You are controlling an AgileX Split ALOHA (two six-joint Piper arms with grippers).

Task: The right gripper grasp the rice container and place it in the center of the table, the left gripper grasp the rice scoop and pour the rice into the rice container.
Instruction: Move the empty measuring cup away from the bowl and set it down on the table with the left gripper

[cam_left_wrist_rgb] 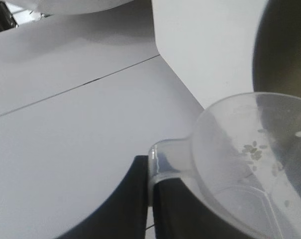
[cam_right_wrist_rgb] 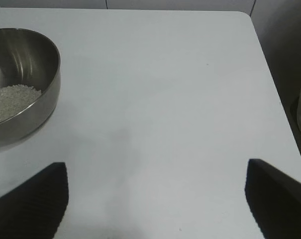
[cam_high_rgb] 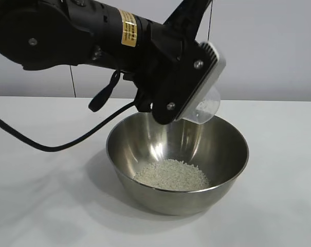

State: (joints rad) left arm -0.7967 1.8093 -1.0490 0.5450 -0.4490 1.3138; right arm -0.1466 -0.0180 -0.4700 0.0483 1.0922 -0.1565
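The steel rice container point(cam_high_rgb: 177, 159) stands on the white table point(cam_high_rgb: 47, 206) with a heap of rice point(cam_high_rgb: 171, 175) in its bottom. My left gripper point(cam_left_wrist_rgb: 151, 191) is shut on the stubby handle of the clear rice scoop point(cam_left_wrist_rgb: 250, 154), which is tipped over the bowl's far rim point(cam_high_rgb: 206, 108); only a few grains cling inside the scoop. My right gripper point(cam_right_wrist_rgb: 156, 186) is open and empty, low over the bare table to the side of the container point(cam_right_wrist_rgb: 21, 84); it is out of the exterior view.
The left arm's black cable point(cam_high_rgb: 52, 144) trails over the table to the left of the bowl. The table's edge point(cam_right_wrist_rgb: 274, 74) shows in the right wrist view, with floor beyond it.
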